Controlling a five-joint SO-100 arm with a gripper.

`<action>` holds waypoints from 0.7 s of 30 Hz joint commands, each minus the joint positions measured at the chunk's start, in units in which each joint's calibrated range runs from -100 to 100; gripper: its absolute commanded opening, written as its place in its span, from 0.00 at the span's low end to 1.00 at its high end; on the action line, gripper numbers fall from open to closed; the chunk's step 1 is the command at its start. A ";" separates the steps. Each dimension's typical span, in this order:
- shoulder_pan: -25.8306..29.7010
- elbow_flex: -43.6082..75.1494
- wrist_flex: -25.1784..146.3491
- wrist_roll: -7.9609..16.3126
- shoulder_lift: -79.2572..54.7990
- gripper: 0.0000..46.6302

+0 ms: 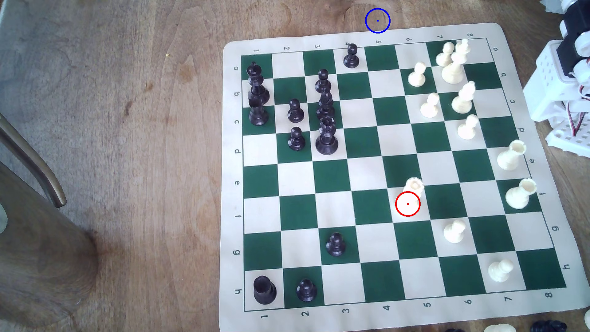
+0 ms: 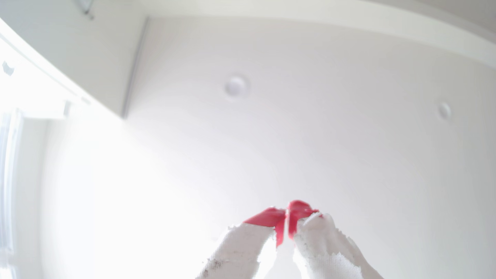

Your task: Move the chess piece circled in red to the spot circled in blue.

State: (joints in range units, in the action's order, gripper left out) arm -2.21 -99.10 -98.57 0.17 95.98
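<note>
White perforated plastic arm (image 1: 565, 95), black motors, red-white wires; hand (image 2: 286, 214) white-wrapped, red-tipped.

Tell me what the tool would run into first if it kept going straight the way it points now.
Judging by the wrist view, the tool points upward, its red tips together, with nothing between them and the white ceiling. The ceiling would likely come first, near a round fixture, though depth is unclear.

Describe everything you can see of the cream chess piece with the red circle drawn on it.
The chess piece circled in red looks like cream-white plastic, with a notched, crown-like ring top around a hollow. It stands upright on a pale square of the board, free of any other piece. The drawn red ring covers its lower body and base, which hardly stand out from the pale square. Nothing touches it but the board.
</note>
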 commanded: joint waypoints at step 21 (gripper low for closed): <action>3.66 -0.90 3.23 -1.37 -0.14 0.00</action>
State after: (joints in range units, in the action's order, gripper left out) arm -1.11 -99.10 -98.57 0.17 95.98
